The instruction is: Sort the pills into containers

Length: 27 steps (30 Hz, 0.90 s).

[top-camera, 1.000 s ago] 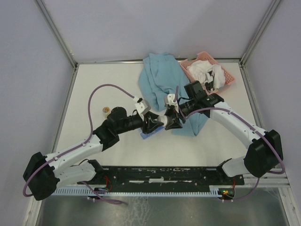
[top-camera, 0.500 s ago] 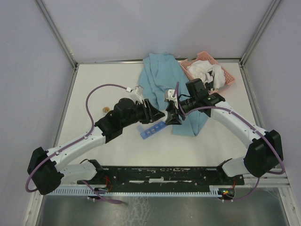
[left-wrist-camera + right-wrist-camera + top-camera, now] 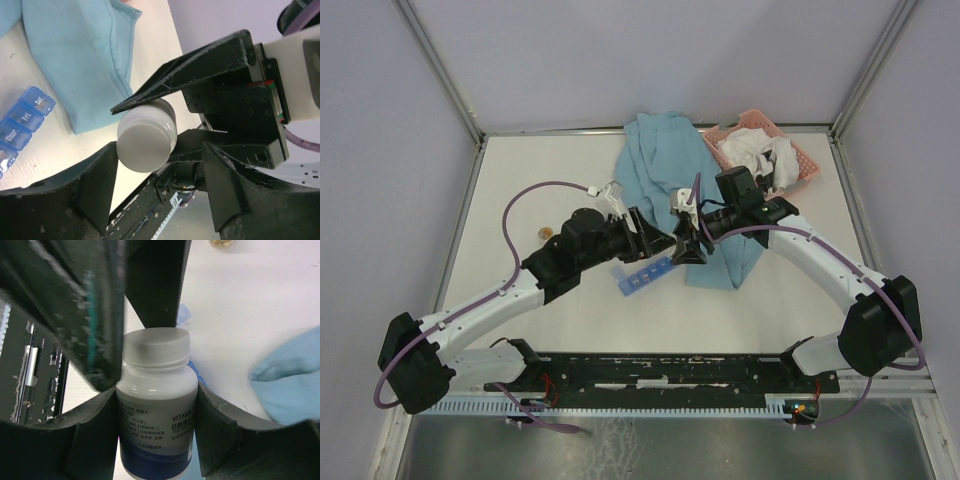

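The left gripper (image 3: 159,147) jaws are newly spread at the cap (image 3: 146,136) of the bottle (image 3: 156,425) — itself pinched in the right gripper (image 3: 156,390) jaws — so uncapping is judged pending.

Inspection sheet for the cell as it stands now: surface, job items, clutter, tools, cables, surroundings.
Surface: white table, no damage seen.
Job's things: blue organiser lies flat mid-table, lid at its left end open. No loose pills seen. The pill bottle has its cap on.
Clutter: blue cloth at the back. Pink basket holds a white cloth. Small tan item at the left, too small to identify.
Grippers: right tool shut on the pill bottle. Left tool open around the cap.
Cables: left purple cable arcs above the table. Right purple cable follows its arm.
Surroundings: pale walls, metal frame, black rail at the near edge.
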Each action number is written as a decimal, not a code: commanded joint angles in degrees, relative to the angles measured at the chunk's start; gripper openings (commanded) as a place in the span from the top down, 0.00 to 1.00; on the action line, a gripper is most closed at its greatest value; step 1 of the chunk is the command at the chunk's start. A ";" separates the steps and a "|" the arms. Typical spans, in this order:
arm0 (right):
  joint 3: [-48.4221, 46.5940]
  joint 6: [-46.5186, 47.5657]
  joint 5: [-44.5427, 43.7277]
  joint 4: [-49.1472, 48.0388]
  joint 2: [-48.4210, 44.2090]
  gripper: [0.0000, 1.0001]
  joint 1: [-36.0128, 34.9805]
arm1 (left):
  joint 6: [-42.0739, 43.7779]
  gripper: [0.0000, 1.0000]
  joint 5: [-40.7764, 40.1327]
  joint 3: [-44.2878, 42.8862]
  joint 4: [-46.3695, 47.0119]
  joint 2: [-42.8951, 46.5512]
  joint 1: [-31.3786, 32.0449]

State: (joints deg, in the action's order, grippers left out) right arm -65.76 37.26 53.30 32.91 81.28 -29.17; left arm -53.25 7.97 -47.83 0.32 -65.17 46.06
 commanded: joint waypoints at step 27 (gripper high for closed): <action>-0.21 3.30 2.99 -1.03 -0.19 0.95 0.43 | 59.28 0.01 11.08 30.72 33.20 24.41 0.80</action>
State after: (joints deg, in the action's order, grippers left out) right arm -65.76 38.37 52.99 31.97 81.60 -28.86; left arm -17.52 24.38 -19.97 22.63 -44.42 46.74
